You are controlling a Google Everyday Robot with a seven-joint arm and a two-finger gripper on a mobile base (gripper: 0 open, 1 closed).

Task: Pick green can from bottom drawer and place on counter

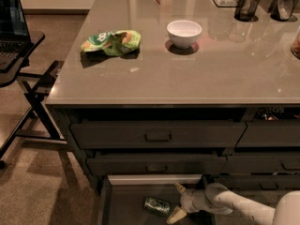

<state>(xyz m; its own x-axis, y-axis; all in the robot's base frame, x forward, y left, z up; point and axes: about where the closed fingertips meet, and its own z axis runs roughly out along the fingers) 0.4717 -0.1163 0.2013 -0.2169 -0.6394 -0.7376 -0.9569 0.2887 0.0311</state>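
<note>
Two fingers of the gripper (177,201) stand apart at the right of the bottom drawer (150,179), so the reach is in hand and the next move (by my judgement) calls for closing around the green can (157,205), mottled green with silver ends, lying on its side mid-drawer.

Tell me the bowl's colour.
White bowl, camera view; gripper in bottom drawer beside green can.

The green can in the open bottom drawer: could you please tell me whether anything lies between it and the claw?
Nothing visible does. The claw is down inside the bottom drawer, open and facing the green can, which lies on its side close beside it. Only bare drawer floor shows between them.
</note>
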